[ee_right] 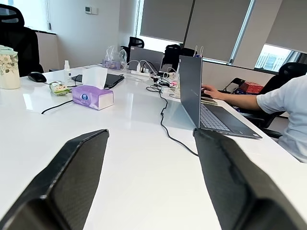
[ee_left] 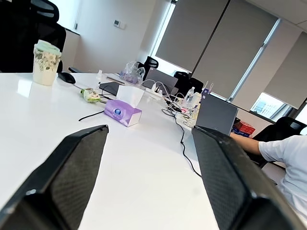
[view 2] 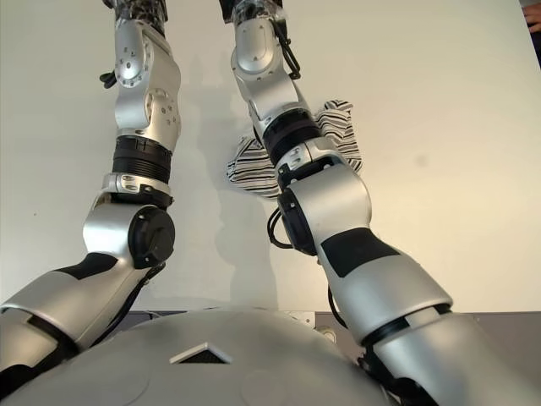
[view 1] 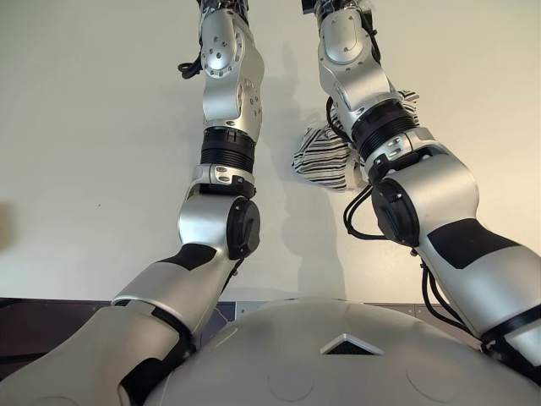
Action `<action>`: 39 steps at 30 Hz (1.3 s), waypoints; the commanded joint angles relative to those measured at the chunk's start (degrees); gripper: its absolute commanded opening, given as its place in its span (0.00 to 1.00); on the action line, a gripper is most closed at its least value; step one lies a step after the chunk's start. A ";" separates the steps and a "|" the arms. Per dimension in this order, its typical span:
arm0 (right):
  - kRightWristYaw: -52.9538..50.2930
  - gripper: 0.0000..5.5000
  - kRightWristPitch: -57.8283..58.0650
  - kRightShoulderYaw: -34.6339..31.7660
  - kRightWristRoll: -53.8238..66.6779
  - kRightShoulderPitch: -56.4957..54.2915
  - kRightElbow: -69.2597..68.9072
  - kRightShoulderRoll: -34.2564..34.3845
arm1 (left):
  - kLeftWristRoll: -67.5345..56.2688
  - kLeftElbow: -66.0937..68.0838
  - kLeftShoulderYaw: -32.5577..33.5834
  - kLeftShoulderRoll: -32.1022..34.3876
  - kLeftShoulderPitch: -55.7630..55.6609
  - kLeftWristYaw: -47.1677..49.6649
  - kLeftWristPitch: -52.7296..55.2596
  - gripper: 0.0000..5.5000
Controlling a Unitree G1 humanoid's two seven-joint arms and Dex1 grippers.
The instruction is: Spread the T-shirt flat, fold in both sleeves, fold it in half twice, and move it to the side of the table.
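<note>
Left gripper (ee_left: pixel 149 139) spread; tissue box (ee_left: pixel 122 114) holds a tissue (ee_left: pixel 130 94)

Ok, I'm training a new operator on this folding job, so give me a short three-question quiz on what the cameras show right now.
1. True or false: the black-and-white striped cloth T-shirt lies spread flat on the white table.
2. Multiple choice: in the head views, which arm partly hides the T-shirt? A) the left arm B) the right arm C) neither arm
3. Fill in: the left tool and the right tool both have their fingers ___.
Key: 1 false, it is crumpled in a heap; 2 B; 3 open, with nothing held between them.
</note>
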 commanded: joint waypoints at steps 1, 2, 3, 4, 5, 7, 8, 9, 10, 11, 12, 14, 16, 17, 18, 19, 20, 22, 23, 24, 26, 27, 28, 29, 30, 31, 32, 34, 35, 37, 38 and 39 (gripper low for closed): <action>0.99 0.59 -0.42 0.49 -0.74 -3.01 1.36 3.95 | -0.47 2.46 0.89 1.51 -1.29 0.38 -1.08 0.59; 0.96 0.59 -0.46 0.59 -0.86 -3.14 1.55 4.18 | -0.26 2.79 0.84 1.90 -1.37 0.33 -1.04 0.59; 0.85 0.59 -0.52 0.64 -0.94 -3.24 1.67 4.39 | -0.13 3.06 0.75 2.24 -1.47 0.27 -0.92 0.59; 0.47 0.59 -0.61 0.66 -1.02 -3.24 1.64 4.49 | -0.07 3.43 0.58 2.52 -1.70 -0.01 -0.76 0.59; 0.02 0.59 -0.70 0.62 -1.08 -3.22 1.54 4.45 | -0.06 3.87 0.37 2.72 -2.06 -0.24 -0.49 0.59; -0.99 0.59 -0.82 0.41 -1.13 -2.93 1.25 3.81 | -0.48 5.57 0.01 2.58 -3.23 -1.46 -0.21 0.59; -1.14 0.59 -0.80 0.25 -1.01 -2.68 1.03 3.49 | -0.66 6.23 -0.18 2.32 -3.66 -2.02 -0.18 0.59; -1.50 0.59 -0.82 0.15 -0.97 -2.25 0.60 3.12 | -0.54 6.62 -0.50 1.93 -3.90 -2.11 -0.22 0.59; -2.01 0.59 -0.80 0.02 -0.97 -1.69 0.00 2.65 | -0.47 7.01 -0.83 1.38 -4.16 -2.33 -0.21 0.59; -2.47 0.59 -0.73 -0.04 -1.00 -1.36 -0.37 2.37 | -0.42 7.36 -1.04 1.05 -4.37 -2.44 -0.25 0.59; -3.59 0.59 -0.43 -0.12 -1.19 -1.09 -0.76 1.90 | -0.49 8.22 -1.21 0.73 -4.96 -2.92 -0.15 0.59; -5.64 0.59 0.13 -0.58 -1.35 -0.93 -1.11 1.10 | -0.61 10.60 -1.35 0.50 -6.57 -3.71 0.11 0.59; -6.88 0.59 -0.06 -0.49 -1.94 -0.92 -1.27 0.77 | -0.94 12.73 -0.96 0.60 -7.86 -4.06 -0.16 0.59; -6.77 0.59 -0.16 -0.50 -1.97 -1.13 -1.13 0.79 | -0.86 13.43 -0.82 0.84 -8.31 -3.70 -0.31 0.59; -6.72 0.59 -0.14 -0.63 -1.93 -1.35 -0.95 0.80 | -0.84 14.26 -0.71 1.07 -8.84 -3.71 -0.51 0.59; -7.03 0.59 -0.10 -0.96 -1.78 -1.54 -0.81 0.68 | -0.97 15.20 -0.66 1.23 -9.53 -4.37 -0.43 0.59; -7.37 0.59 -0.08 -1.35 -1.57 -1.73 -0.72 0.58 | -1.12 16.05 -0.63 1.39 -10.22 -5.11 -0.29 0.59; -7.86 0.59 -0.15 -1.77 -1.51 -1.95 -0.65 0.42 | -1.34 17.30 -0.42 1.53 -11.16 -5.94 -0.36 0.59; -8.00 0.59 -0.25 -2.00 -1.50 -1.91 -0.72 0.31 | -1.15 17.76 -0.43 1.50 -11.48 -5.73 -0.56 0.59; -7.92 0.59 -0.27 -2.12 -1.63 -1.92 -0.77 0.11 | -1.13 18.13 -0.26 1.39 -11.75 -5.46 -0.86 0.59; -7.44 0.59 -0.32 -2.17 -1.87 -2.02 -0.67 -0.24 | -1.15 18.89 -0.03 1.23 -12.27 -5.26 -1.28 0.59; -7.13 0.59 -0.37 -2.14 -1.91 -2.09 -0.53 -0.28 | -0.99 19.19 -0.02 1.30 -12.42 -5.02 -1.41 0.59; -6.97 0.59 -0.37 -2.24 -1.80 -2.07 -0.44 -0.28 | -0.67 19.46 -0.13 1.43 -12.55 -4.76 -1.42 0.59; -6.99 0.59 -0.36 -2.32 -1.73 -2.04 -0.41 -0.27 | -0.37 19.65 -0.23 1.54 -12.67 -4.56 -1.44 0.59; -6.97 0.59 -0.33 -2.38 -1.69 -2.01 -0.44 -0.29 | -0.19 19.71 -0.30 1.57 -12.73 -4.37 -1.46 0.59; -6.95 0.59 -0.30 -2.40 -1.70 -1.96 -0.54 -0.34 | -0.09 19.69 -0.36 1.52 -12.79 -4.24 -1.50 0.59; -7.03 0.59 -0.26 -2.42 -1.78 -1.90 -0.68 -0.41 | 0.02 19.56 -0.46 1.42 -12.80 -4.17 -1.62 0.59; -7.13 0.59 -0.18 -2.48 -1.91 -1.78 -0.95 -0.51 | 0.36 19.07 -0.78 1.18 -12.68 -3.81 -1.89 0.59; -7.06 0.59 -0.15 -2.48 -1.96 -1.75 -1.03 -0.56 | 0.47 18.87 -0.89 1.06 -12.60 -3.58 -2.01 0.59; -6.86 0.59 -0.11 -2.47 -1.99 -1.75 -1.06 -0.61 | 0.44 18.72 -0.98 0.90 -12.51 -3.37 -2.17 0.59; -6.83 0.59 -0.08 -2.47 -2.00 -1.76 -1.04 -0.63 | 0.43 18.67 -1.01 0.79 -12.46 -3.35 -2.23 0.59; -6.73 0.59 -0.06 -2.50 -1.97 -1.82 -0.95 -0.67 | 0.45 18.67 -1.04 0.68 -12.44 -3.27 -2.30 0.59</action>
